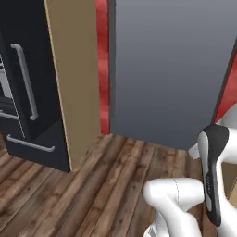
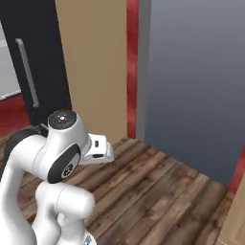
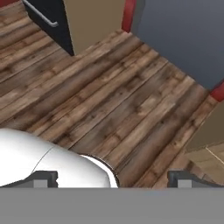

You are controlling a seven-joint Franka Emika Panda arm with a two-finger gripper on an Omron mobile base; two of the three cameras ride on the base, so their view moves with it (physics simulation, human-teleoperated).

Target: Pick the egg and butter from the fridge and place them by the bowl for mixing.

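Gripper (image 3: 112,178), nearest the hand camera, jaws wide and empty above wood floor (image 3: 109,100); fridge (image 1: 28,92) stands far left, one door open, egg and butter unseen; approach squarely, reach open door first.

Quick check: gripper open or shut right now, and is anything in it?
Gripper: open, fingers spread wide, nothing between them; it points down at bare wooden floor.

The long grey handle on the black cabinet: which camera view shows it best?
The left base view: the long grey handle shows whole against the black cabinet. The right base view shows it smaller, farther off. The hand view catches only the bottom drawer's handle at the top edge.
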